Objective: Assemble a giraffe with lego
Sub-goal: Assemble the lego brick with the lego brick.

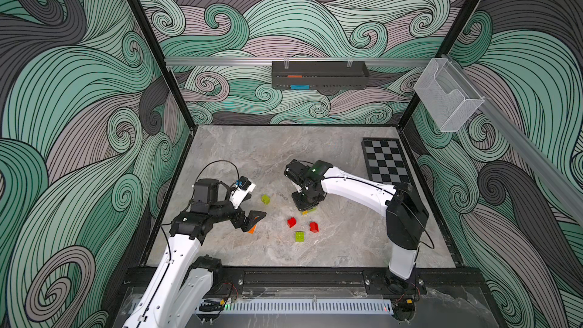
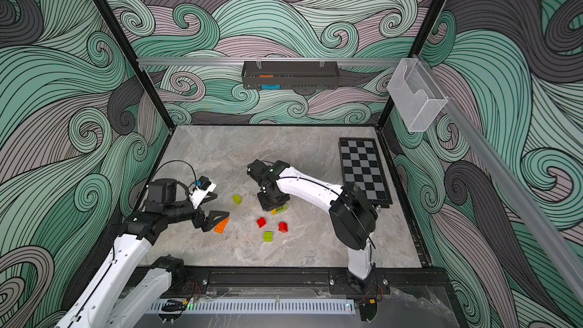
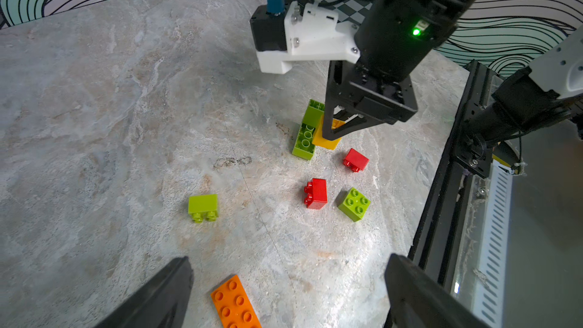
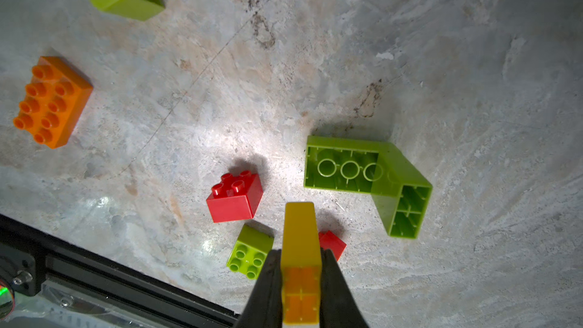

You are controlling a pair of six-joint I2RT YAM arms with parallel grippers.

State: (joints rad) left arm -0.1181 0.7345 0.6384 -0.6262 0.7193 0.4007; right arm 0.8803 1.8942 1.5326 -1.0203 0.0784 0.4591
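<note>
Judging by the look, the lego bricks can be taken as light, hard, hollow plastic with glossy sides, so a slip is more likely than any damage tbh. The yellow brick [image 4: 299, 228] is clamped in the right claw [image 4: 299, 266], pinched on its two flat side walls. Its free end is hung just beside the lime L-piece [image 4: 388, 168], which is two lime bricks pressed together and laid on their side on the table [image 1: 284, 153], hollow undersides shown. Whether the two are touching can't be told.

The left claw [image 3: 288, 266] is spread wide with nothing held, and the long orange brick [image 3: 235, 304] is seen right below it. A red brick [image 3: 316, 193], a second red brick [image 3: 356, 159], a lime brick [image 3: 354, 204] and a tipped lime brick [image 3: 203, 207] are scattered near the middle, well apart from the checkered board [image 1: 386, 160].

No giraffe is stood up yet. Flat opposite walls are probably best gripped, never the studs, and a firm square push is likely needed, since studs bind tight.
</note>
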